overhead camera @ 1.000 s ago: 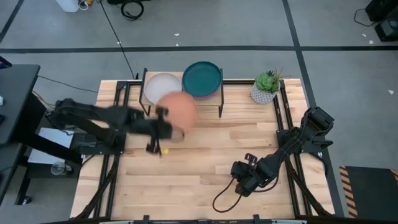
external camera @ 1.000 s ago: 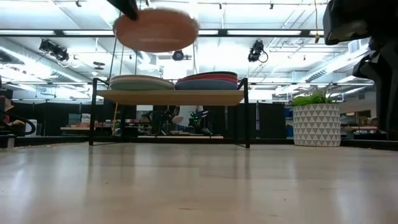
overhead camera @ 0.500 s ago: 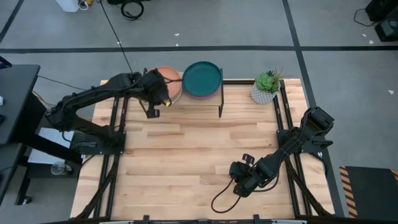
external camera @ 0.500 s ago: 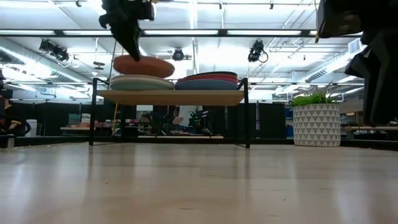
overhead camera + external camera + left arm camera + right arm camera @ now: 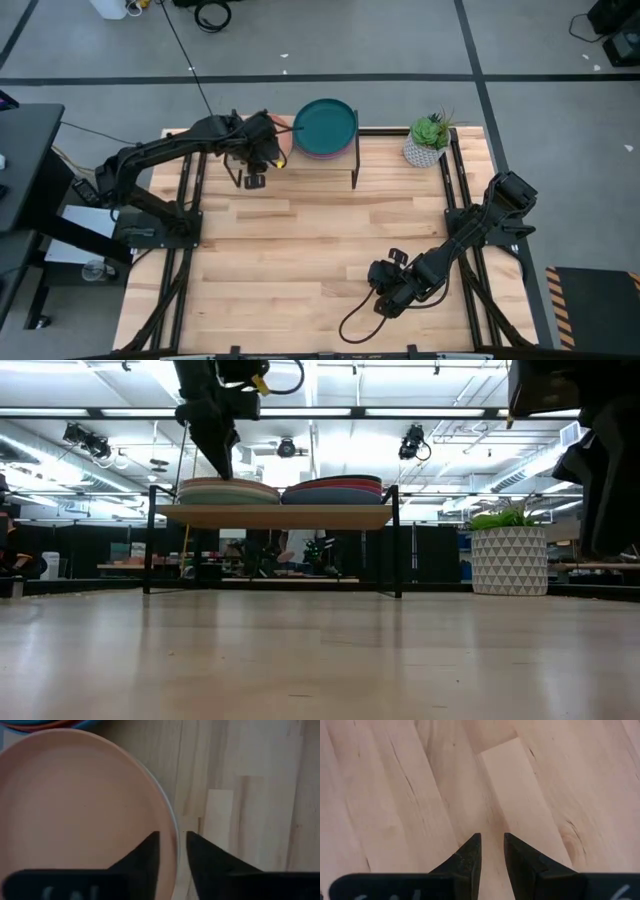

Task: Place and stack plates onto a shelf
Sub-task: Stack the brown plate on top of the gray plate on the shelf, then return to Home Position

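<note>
The salmon plate point(image 5: 75, 805) lies on top of the left pile on the shelf point(image 5: 275, 515), a pale board on thin black legs at the far edge of the slatted wooden desk point(image 5: 320, 250). Beside it, the right pile is topped by the dark teal plate point(image 5: 325, 126). The left pincer point(image 5: 172, 855) reaches over the left pile from above, its dark fingers opening to release the salmon plate's rim. A potted plant point(image 5: 428, 140) in a white patterned pot stands right of the shelf. The right pincer point(image 5: 491, 852) hangs low over bare planks near the front, fingers narrowly parted, holding nothing. Behind the desk, ceiling lights run across a large room.
</note>
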`<control>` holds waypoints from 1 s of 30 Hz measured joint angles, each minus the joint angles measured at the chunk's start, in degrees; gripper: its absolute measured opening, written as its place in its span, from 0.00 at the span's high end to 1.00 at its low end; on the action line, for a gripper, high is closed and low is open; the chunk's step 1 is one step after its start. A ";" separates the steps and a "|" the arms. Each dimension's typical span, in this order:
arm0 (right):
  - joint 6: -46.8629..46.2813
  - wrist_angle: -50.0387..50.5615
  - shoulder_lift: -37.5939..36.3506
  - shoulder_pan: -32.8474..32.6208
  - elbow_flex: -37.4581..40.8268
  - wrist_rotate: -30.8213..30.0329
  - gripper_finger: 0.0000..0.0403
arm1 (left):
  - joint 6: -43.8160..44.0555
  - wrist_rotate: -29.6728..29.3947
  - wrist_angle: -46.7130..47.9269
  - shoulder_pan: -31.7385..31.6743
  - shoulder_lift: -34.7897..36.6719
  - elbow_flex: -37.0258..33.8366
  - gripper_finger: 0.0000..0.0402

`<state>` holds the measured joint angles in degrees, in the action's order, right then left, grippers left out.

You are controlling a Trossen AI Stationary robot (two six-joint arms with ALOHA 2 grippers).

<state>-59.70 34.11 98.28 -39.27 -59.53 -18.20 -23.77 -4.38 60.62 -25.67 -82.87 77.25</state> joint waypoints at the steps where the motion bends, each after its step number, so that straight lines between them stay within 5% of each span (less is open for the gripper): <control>1: -0.09 0.01 0.00 0.00 0.00 0.00 0.78 | 0.38 0.00 0.16 0.02 -0.02 0.00 0.72; 9: 0.26 0.00 0.00 0.10 0.00 -0.17 0.78 | -1.36 1.12 -2.01 -0.35 3.00 0.00 0.59; 18: 6.06 0.07 -0.34 0.54 0.00 -4.87 0.78 | 3.54 16.85 -8.68 2.01 8.09 -0.20 0.63; 30: 25.96 -0.69 -12.00 11.32 0.54 -7.37 0.83 | 10.11 10.39 -29.69 20.30 20.93 -22.08 0.65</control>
<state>-33.74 33.42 86.28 -27.95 -58.99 -25.56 -13.66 6.01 30.93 -5.37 -61.94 55.18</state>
